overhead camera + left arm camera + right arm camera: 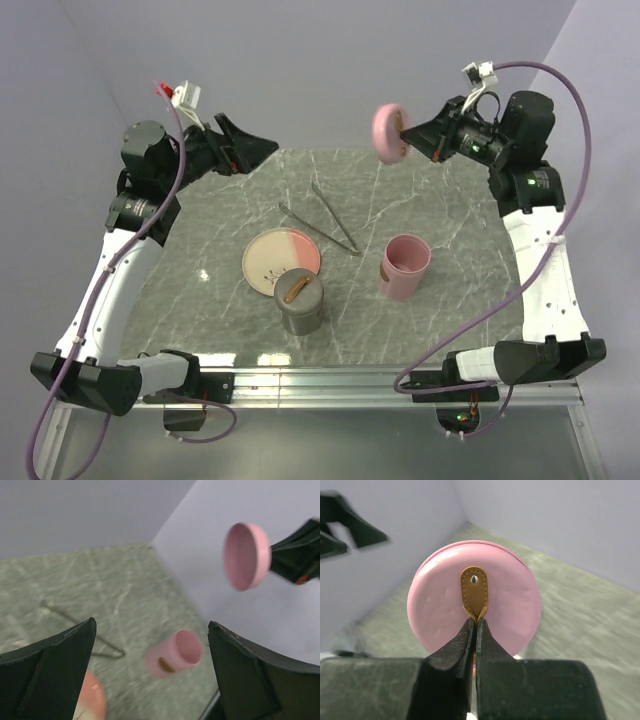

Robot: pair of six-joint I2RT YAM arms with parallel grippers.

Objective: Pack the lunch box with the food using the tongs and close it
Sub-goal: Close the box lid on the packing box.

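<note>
Tongs [320, 230] behind plate [265, 258]; grey canister [300, 306] at near edge.

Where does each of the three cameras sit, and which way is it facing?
Top external: above and behind the bases, looking down on the table; both arms show, left gripper open, right gripper holding the pink lid.
Left wrist: raised at the far left, facing right across the table at the pink cup; its own two fingers show.
Right wrist: looks along its shut fingers at the lid's brown tab.
Shared: all three show the lid; each wrist view catches the other gripper.
</note>
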